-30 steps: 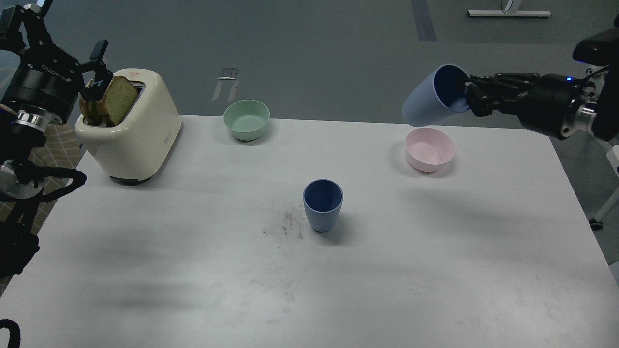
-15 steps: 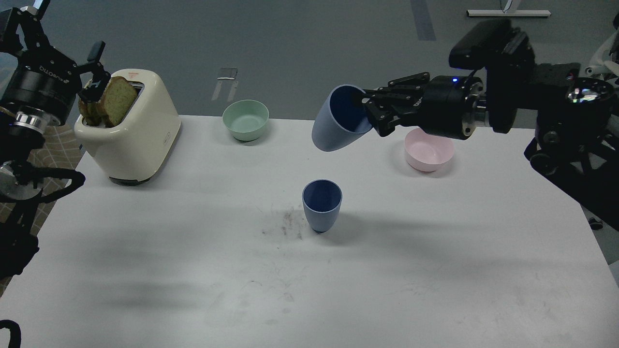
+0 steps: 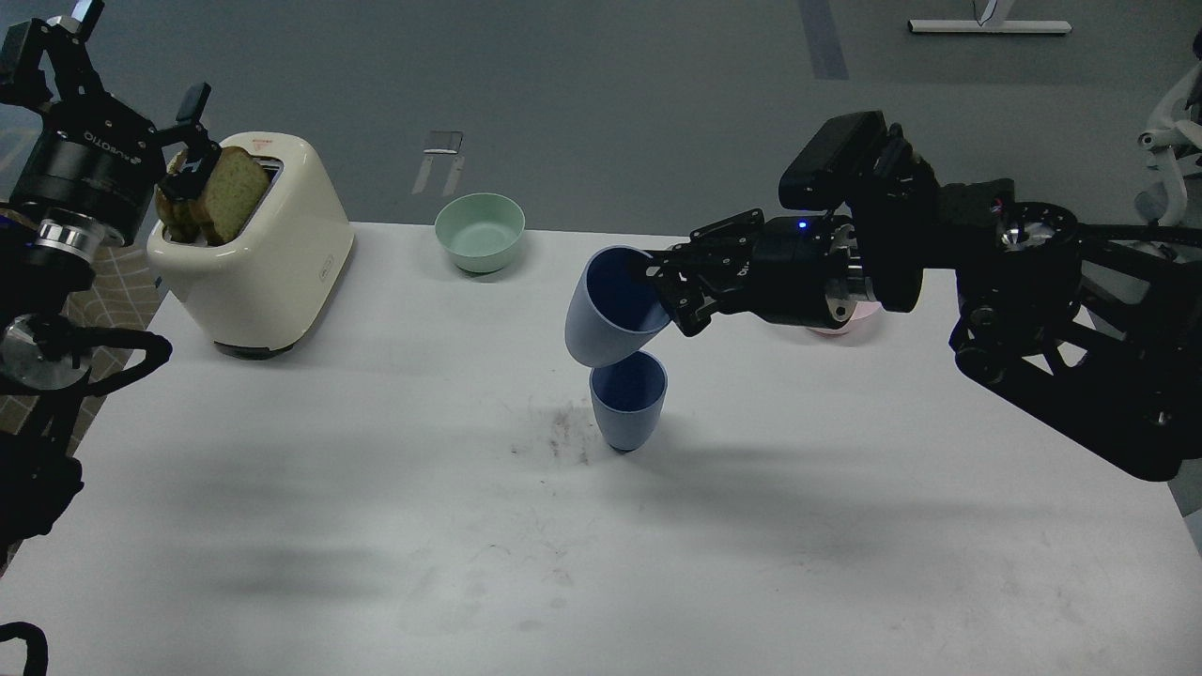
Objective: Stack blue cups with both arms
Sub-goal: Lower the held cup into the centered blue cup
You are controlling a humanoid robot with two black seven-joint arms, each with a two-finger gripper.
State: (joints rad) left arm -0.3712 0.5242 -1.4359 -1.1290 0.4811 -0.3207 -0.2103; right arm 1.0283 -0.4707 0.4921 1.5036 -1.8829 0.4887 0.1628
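The right end effector (image 3: 662, 296) grips the rim of a tilted blue cup (image 3: 606, 314), one finger inside the mouth and one outside, holding it just above the second blue cup (image 3: 627, 404), which stands upright near the middle of the white table (image 3: 845, 526). The carried cup leans with its rounded base low and to the left, overlapping the far rim of the standing cup in this view; whether the two touch cannot be told. The risk lies in that tilt: lowered at this angle, the base could catch the rim and tip or shove the light, narrow-footed tumbler instead of sliding inside, and nothing steadies it. The left end effector (image 3: 131, 99) is raised at the far left beside the toaster (image 3: 258, 272) with its bread, fingers spread and empty, well apart from both cups. A mint-green bowl (image 3: 480, 231) sits at the back of the table
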